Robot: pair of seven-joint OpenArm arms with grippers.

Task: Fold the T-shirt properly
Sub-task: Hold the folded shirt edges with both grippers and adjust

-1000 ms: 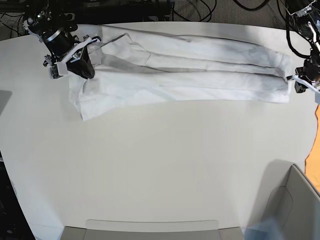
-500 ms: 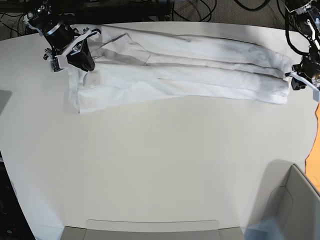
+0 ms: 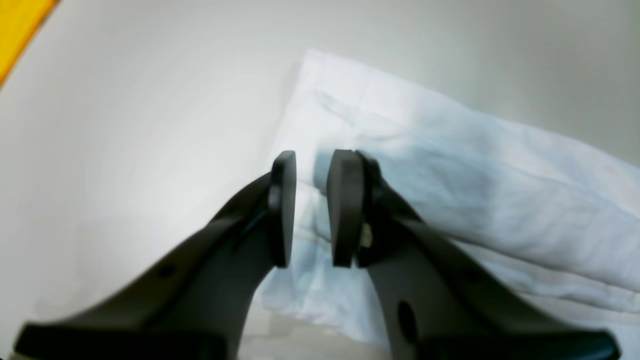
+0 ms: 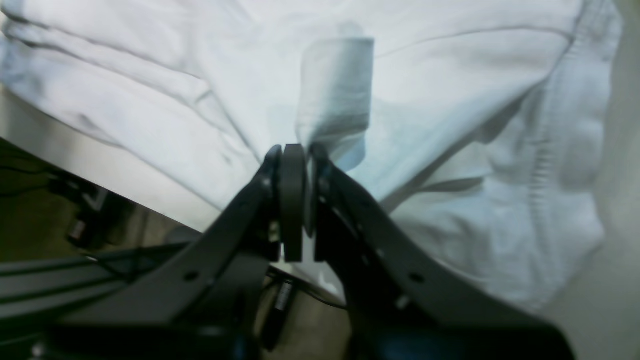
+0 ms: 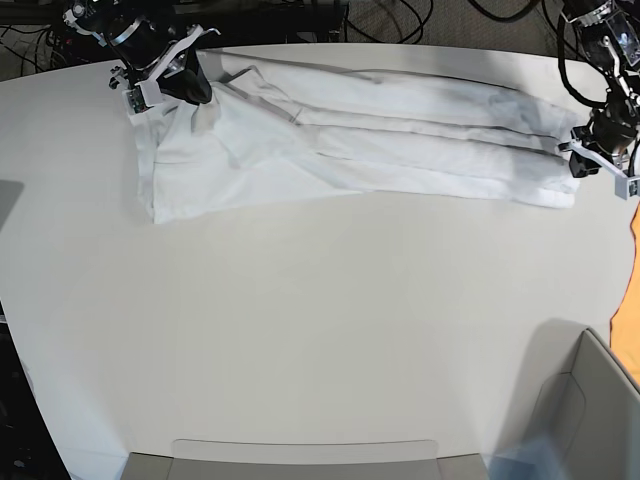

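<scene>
The white T-shirt (image 5: 380, 140) lies folded into a long band across the far side of the table (image 5: 320, 300). My right gripper (image 5: 195, 90) is at the band's left end near the far table edge. In the right wrist view this gripper (image 4: 295, 150) is shut on a pinched fold of the T-shirt (image 4: 450, 100), which rises to the pads. My left gripper (image 5: 585, 158) is at the band's right end. In the left wrist view it (image 3: 310, 165) stands open just above the T-shirt (image 3: 450, 165), with nothing between its pads.
An orange cloth (image 5: 632, 300) hangs at the table's right edge and shows as an orange corner (image 3: 20, 25) in the left wrist view. A grey box (image 5: 580, 420) stands at the front right. A flat grey tray (image 5: 300, 455) sits at the front edge.
My left gripper has begun to open and moved in over the shirt's right end. My right gripper has dragged the left end toward the far table edge, still pinching the fabric.
</scene>
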